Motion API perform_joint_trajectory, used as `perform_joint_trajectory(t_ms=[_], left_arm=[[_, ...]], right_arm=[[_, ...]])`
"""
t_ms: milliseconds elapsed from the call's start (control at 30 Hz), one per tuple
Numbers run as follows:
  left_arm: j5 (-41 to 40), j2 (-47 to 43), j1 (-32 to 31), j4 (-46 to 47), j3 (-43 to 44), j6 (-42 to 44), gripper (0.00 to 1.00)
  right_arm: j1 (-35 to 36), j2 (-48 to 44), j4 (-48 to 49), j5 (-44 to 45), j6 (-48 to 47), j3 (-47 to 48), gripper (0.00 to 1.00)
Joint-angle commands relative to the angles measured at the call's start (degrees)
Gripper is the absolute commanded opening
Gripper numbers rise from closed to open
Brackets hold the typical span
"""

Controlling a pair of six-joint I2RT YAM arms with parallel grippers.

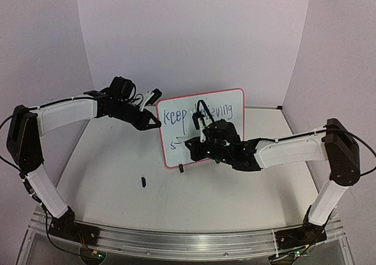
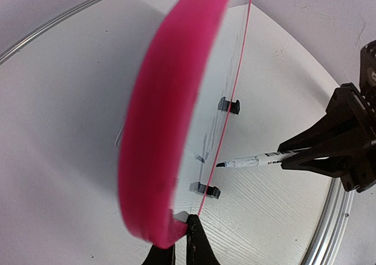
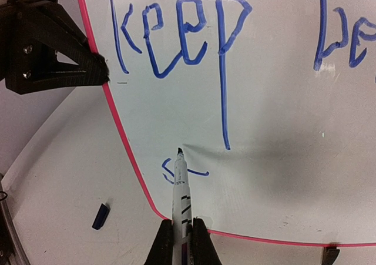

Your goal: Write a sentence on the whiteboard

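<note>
Presently, right hand (image 3: 182,237) clamps the marker (image 3: 180,188), beginning the second line of the sentence (image 3: 223,71), while left hand (image 1: 154,123) pinches the whiteboard (image 3: 282,130) edge; the next stroke likely needs light, steady contact.

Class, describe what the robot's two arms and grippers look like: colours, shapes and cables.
Both the left arm and right arm have white shell links joined by black boxy joints, with thin black cables looping at the elbows. The left gripper and right gripper are black, with wedge-shaped fingers tapering to points.
</note>
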Motion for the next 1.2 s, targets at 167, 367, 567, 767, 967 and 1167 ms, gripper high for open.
perform_joint_trajectory(t_ms=[167, 367, 567, 767, 967, 1167], left_arm=[[-3.92, 2.70, -1.27, -7.96, -1.03, 2.53, 0.00], [-3.95, 2.62, -1.28, -8.00, -1.03, 2.47, 0.00], [-3.88, 2.70, -1.28, -8.04, -1.03, 2.50, 0.00], [-3.94, 2.70, -1.27, -8.03, -1.01, 2.51, 0.00], [-3.88, 2.78, -1.32, -8.02, -0.94, 2.52, 0.00], [-3.82, 2.78, -1.33, -8.02, -0.93, 2.48, 0.00]], right_arm=[[-0.36, 1.42, 0.62, 1.56, 0.67, 0.97, 0.00], [-0.31, 1.24, 0.22, 1.39, 1.98, -0.71, 0.00], [-0.33, 2.06, -0.08, 0.40, 3.31, -1.81, 0.00], [-0.35, 2.94, -0.84, -0.26, 4.07, -2.02, 0.00], [-0.29, 3.45, -1.20, -0.24, 4.49, -2.28, 0.00], [-0.35, 3.13, -2.25, 0.07, 4.62, -2.43, 0.00]])
